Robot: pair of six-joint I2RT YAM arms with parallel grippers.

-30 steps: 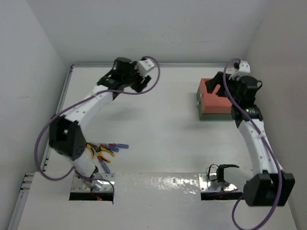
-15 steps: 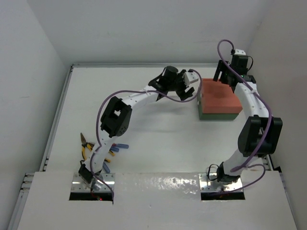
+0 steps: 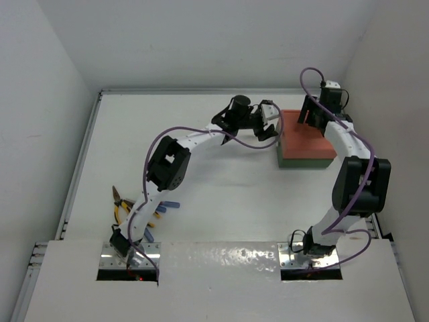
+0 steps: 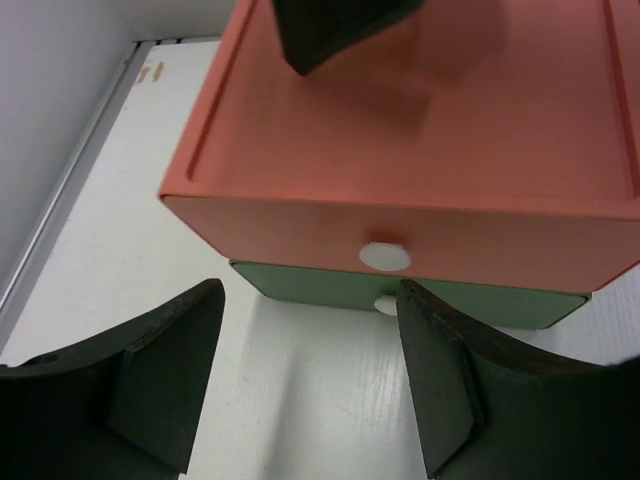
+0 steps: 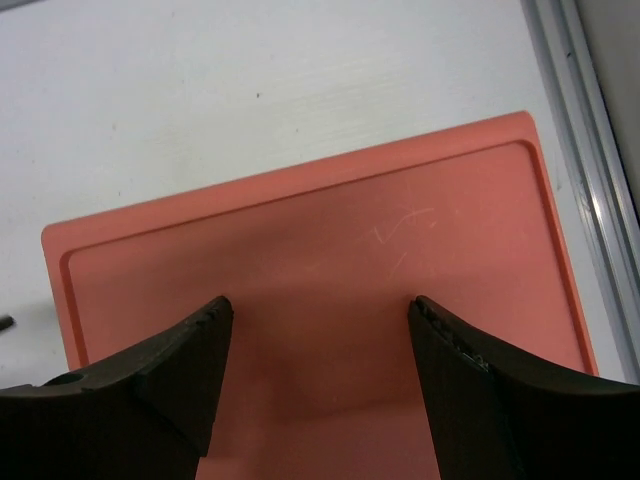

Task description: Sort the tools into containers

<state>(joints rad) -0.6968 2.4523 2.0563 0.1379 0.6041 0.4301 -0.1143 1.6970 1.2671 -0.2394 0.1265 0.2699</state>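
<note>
The containers are stacked at the back right: an orange-red one (image 3: 307, 139) on top of a dark green one (image 3: 305, 162). In the left wrist view the orange-red container (image 4: 420, 130) and the green one (image 4: 320, 285) each show a white round knob on the near side. My left gripper (image 3: 271, 125) stands open just left of the stack, low over the table, nothing between its fingers (image 4: 165, 385). Over the orange-red container's flat top (image 5: 300, 250) my right gripper (image 3: 310, 116) hangs open and empty. The tools (image 3: 137, 209), yellow-handled pliers and red and blue screwdrivers, lie at the front left.
The table's back wall and right wall stand close to the stack. A metal rail (image 5: 585, 200) runs along the table edge beside it. My left arm (image 3: 194, 137) stretches across the table's middle. Both bases sit at the near edge.
My left arm has swung from the back left across to the stack. My right gripper has moved down over the orange-red container's back part and its jaws have narrowed somewhat.
</note>
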